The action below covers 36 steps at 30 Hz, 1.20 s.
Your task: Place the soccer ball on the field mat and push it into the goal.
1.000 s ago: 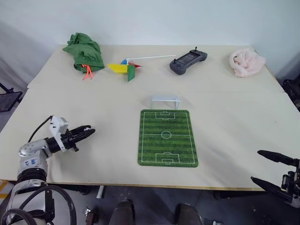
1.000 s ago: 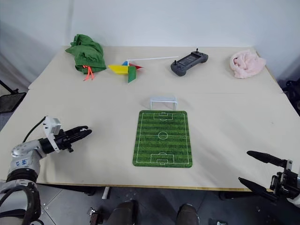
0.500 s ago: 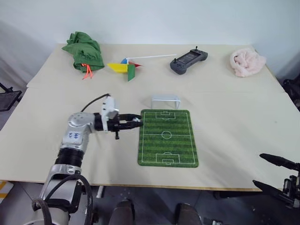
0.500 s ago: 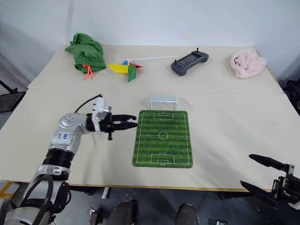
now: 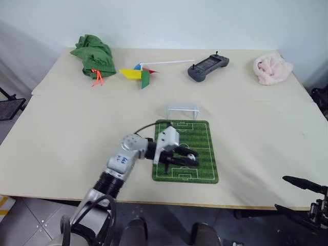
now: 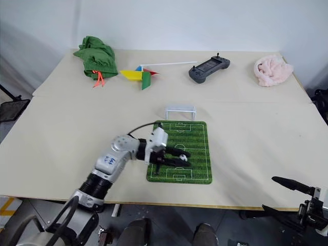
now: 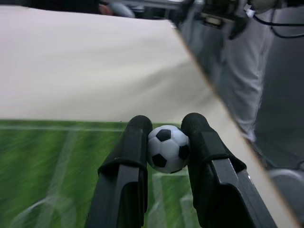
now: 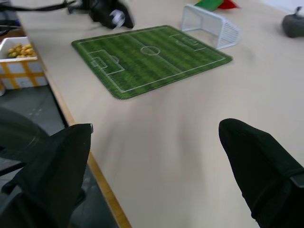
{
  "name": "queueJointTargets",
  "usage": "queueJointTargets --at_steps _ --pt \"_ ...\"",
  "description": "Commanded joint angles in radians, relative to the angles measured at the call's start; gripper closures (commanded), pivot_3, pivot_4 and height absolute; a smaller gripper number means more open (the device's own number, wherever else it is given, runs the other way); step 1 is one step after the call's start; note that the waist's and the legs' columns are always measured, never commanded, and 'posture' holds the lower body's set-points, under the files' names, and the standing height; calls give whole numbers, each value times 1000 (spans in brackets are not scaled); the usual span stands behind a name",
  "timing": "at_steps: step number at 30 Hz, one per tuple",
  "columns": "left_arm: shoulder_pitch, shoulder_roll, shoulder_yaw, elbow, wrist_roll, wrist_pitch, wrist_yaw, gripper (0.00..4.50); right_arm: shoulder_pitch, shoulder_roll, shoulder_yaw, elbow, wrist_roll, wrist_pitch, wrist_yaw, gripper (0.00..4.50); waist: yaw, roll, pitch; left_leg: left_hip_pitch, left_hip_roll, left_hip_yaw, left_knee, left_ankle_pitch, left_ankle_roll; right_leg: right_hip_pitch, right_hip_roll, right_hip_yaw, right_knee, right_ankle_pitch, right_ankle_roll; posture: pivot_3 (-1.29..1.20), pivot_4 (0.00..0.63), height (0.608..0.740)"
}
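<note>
Left eye view: the left gripper (image 5: 187,158) hangs over the field mat (image 5: 200,134), the goal (image 5: 182,109) at its twelve o'clock, well placed for a release.

Left wrist view: its fingers pinch the soccer ball (image 7: 168,148).

Right wrist view: the right gripper (image 8: 166,166) idles wide open, empty.

The left gripper (image 5: 188,157) covers part of the mat (image 5: 200,138) near its front edge. In the head views the ball (image 7: 167,147) is only a pale speck between the fingers, its patches too small to make out. In the left wrist view the mat blurs into green streaks, and the fingers (image 7: 127,166) hide the ball's sides. The right gripper (image 5: 307,197) is cut off at the picture's lower right corner, off the table's (image 5: 77,118) front edge. The far goal (image 8: 209,21) is soft in the right wrist view.
</note>
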<state>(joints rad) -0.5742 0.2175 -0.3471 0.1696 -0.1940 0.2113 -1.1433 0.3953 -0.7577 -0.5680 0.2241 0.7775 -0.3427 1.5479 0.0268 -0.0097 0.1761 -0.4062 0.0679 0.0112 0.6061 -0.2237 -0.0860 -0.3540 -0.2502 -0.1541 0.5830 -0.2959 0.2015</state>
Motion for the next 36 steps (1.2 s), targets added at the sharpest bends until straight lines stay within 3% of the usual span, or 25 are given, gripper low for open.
queueJointTargets --at_steps 1,19,36 --pt "29 0 -32 -60 33 -22 37 3628 35 35 -71 1 23 -2 16 0 0 0 0 0 0 0 0 0 0 0 0 0 0 0 0 0 150 740" --pt "117 74 -35 -117 69 -24 100 3628 162 161 -161 -138 24 52 -68 0 0 3 -2 0 0 0 3 -1 0 1 0 1 0 0 0 0 150 740" --pt "99 55 -46 6 92 -86 106 3628 195 185 -153 -202 21 90 -106 0 0 4 -2 0 0 0 3 -1 1 1 0 1 0 0 0 0 150 740"
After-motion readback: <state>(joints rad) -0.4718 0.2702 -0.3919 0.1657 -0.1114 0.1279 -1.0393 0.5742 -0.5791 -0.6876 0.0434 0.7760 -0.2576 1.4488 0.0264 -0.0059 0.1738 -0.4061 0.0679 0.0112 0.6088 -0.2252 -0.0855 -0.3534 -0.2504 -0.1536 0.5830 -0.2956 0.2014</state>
